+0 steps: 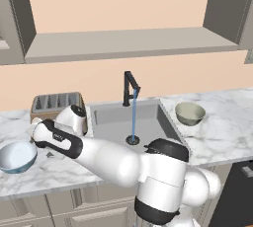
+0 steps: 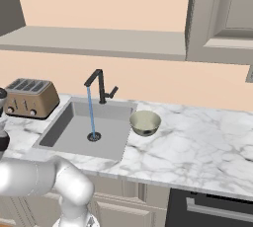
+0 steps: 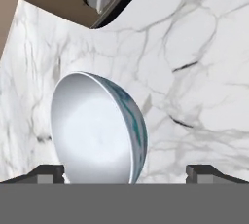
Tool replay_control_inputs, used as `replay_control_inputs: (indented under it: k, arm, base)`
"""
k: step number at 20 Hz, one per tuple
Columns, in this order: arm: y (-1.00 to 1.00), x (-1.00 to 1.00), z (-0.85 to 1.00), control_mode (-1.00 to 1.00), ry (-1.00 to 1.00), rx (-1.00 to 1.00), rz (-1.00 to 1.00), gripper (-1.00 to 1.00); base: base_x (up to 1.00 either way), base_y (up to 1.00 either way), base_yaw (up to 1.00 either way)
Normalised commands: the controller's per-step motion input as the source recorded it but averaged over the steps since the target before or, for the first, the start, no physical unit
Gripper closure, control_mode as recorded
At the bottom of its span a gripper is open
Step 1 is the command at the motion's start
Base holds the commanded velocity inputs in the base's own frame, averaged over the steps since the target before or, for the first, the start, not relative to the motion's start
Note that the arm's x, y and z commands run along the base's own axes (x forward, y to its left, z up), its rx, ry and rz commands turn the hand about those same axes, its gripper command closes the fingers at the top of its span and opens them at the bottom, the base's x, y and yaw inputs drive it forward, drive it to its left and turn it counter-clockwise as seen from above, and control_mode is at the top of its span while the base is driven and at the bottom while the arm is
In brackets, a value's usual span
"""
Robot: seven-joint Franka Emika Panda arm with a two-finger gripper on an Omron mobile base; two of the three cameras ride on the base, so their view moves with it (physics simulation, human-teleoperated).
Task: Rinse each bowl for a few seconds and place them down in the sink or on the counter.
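Marble counter (image 1: 222, 127) flanks a sink (image 1: 148, 122) with water running. My gripper (image 3: 125, 171) hangs wide open, empty, over the blue bowl (image 1: 17, 156) beside the toaster (image 1: 54, 103), positioned, I judge, for grasping. The olive bowl (image 1: 190, 113) waits right of the sink.

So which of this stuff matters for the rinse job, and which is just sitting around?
For the job: blue bowl, olive bowl, sink, faucet with water running, counter, gripper.
Lying about: toaster, wall shelf.
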Motion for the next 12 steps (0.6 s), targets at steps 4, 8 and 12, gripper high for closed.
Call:
replay_control_inputs:
  k: [4,8,12]
  arm:
    - [0.09,0.08,-0.20,-1.00,0.00,0.00,0.03,-1.00]
    - [0.06,0.15,-0.16,-1.00,0.00,0.00,0.03,-1.00]
    - [0.09,0.20,-0.20,-1.00,0.00,0.00,0.03,-1.00]
  base:
    - [0.00,0.00,0.00]
    - [0.00,0.00,0.00]
    - [0.00,0.00,0.00]
